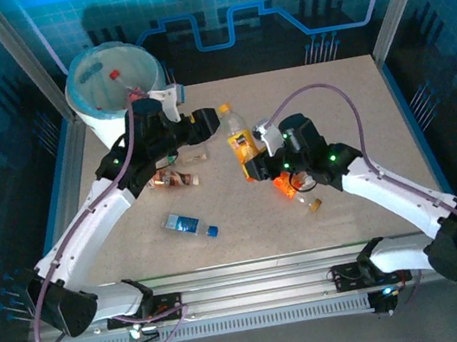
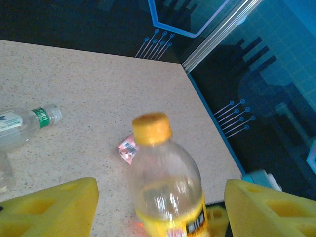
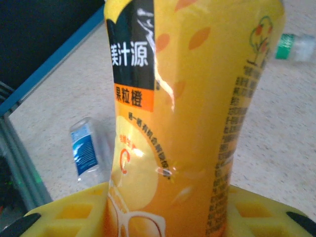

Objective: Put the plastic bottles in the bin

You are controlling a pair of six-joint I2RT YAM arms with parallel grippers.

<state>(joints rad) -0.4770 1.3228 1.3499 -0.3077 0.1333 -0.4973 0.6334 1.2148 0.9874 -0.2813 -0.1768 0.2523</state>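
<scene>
A pale, speckled table [image 1: 341, 108] is lying beneath two white arms. At its far left corner the bin [image 1: 79, 104] is standing. It is a tall round white tub with a light blue liner, and it is holding a red-capped bottle [image 1: 114, 74].

Near the table's middle, well apart from the bin, the right gripper [image 1: 256, 166] is clamping its yellow foam pads around the base of an orange juice bottle [image 1: 241, 141], whose cap is pointing away from the arms' bases. The left gripper [image 2: 160, 187] is just short of that bottle's cap and clear shoulder, its jaws standing open and its pads not touching.

The bottle is smooth, glossy, waisted plastic with a slick yellow label and a rounded orange cap [image 2: 152, 127].

If the right pads let go before the left ones close, the slippery bottle is likely to drop and roll. Too hard a squeeze may buckle its thin wall.

A blue-labelled bottle [image 1: 186, 224] and a green-labelled bottle [image 2: 29, 122] are lying on their sides on the table.
</scene>
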